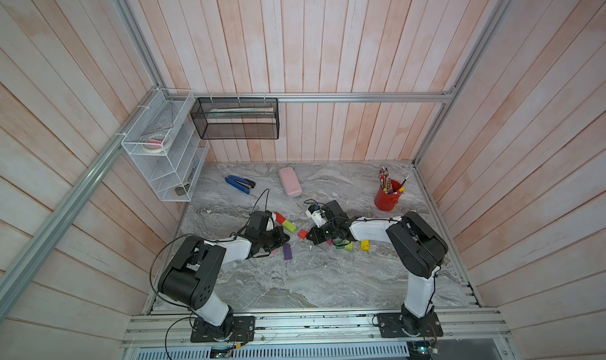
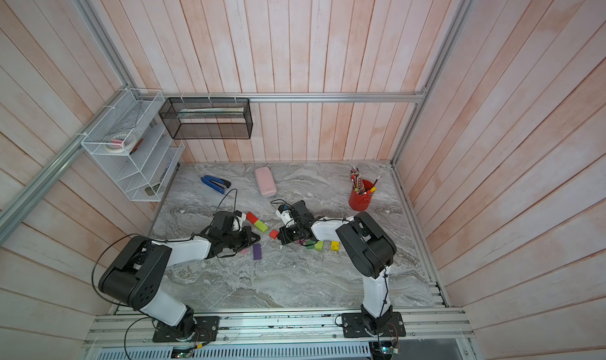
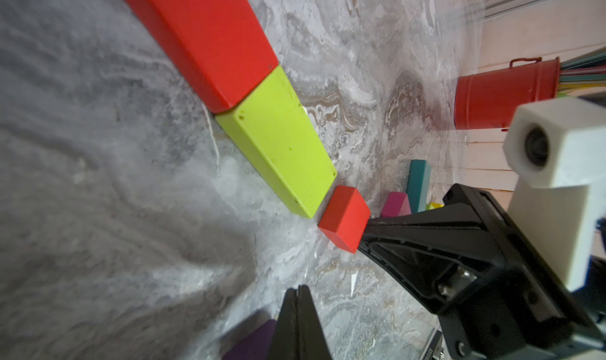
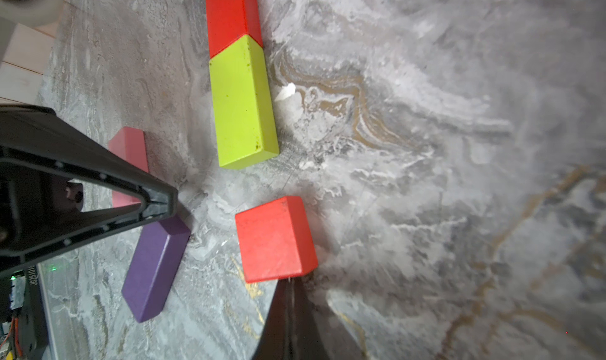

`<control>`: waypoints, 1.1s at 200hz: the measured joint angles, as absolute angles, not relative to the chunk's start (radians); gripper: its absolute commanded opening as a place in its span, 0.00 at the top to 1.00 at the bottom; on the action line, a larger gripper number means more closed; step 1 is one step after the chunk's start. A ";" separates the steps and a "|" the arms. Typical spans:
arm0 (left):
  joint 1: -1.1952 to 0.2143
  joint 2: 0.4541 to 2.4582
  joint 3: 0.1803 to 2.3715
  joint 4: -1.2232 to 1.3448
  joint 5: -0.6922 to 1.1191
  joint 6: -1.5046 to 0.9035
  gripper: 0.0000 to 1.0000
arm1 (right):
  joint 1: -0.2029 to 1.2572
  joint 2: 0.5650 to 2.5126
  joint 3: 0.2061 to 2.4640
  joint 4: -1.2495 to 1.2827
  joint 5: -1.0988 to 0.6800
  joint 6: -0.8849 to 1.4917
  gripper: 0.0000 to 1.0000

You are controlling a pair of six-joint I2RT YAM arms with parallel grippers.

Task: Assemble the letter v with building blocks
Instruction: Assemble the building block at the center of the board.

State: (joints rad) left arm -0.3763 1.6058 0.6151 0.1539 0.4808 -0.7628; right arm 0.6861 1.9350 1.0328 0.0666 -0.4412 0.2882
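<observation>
I am resting my right gripper (image 4: 289,284) against the red cube (image 4: 275,240), jaws pinched fully together and holding nothing. Pressed shut like this, the fingers make one blunt tip, which I judge suits nudging a small block along the table (image 4: 426,145) better than lifting it.

The long red brick (image 4: 231,10) and the lime brick (image 4: 244,105) are lying end to end, touching, in one slanted line; I take that for the first stroke of the V. The cube is sitting just beyond the lime brick's free end, apart from it by a small gap and turned a little askew. I am treating it as the corner piece, so it seems to need closing up and squaring before a second stroke can branch off.

I am holding my left gripper (image 3: 297,292) shut as well, empty, its tip just beside the purple brick (image 4: 154,266), with the pink brick (image 4: 128,151) behind it. Parked there, it is leaving the cube's path open while staying near pieces that will likely be wanted.

More spare blocks, a teal brick (image 3: 418,187) and a magenta brick (image 3: 395,204), are lying beyond my right gripper.
</observation>
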 measured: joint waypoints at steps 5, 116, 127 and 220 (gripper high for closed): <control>-0.376 1.607 0.616 0.153 0.481 -0.762 1.00 | 0.686 1.938 1.036 0.067 -0.443 0.288 1.00; -0.376 1.630 0.619 0.149 0.470 -0.760 1.00 | 0.689 1.966 1.062 0.078 -0.474 0.282 1.00; -0.376 1.633 0.619 0.149 0.470 -0.760 1.00 | 0.691 1.971 1.069 0.076 -0.474 0.280 1.00; -0.376 1.640 0.640 0.146 0.471 -0.752 1.00 | 0.697 1.986 1.089 0.075 -0.477 0.278 1.00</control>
State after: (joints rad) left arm -0.3763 1.6402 0.6395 0.1455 0.4706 -0.7525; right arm 0.6968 1.9862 1.0893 0.0746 -0.4774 0.2775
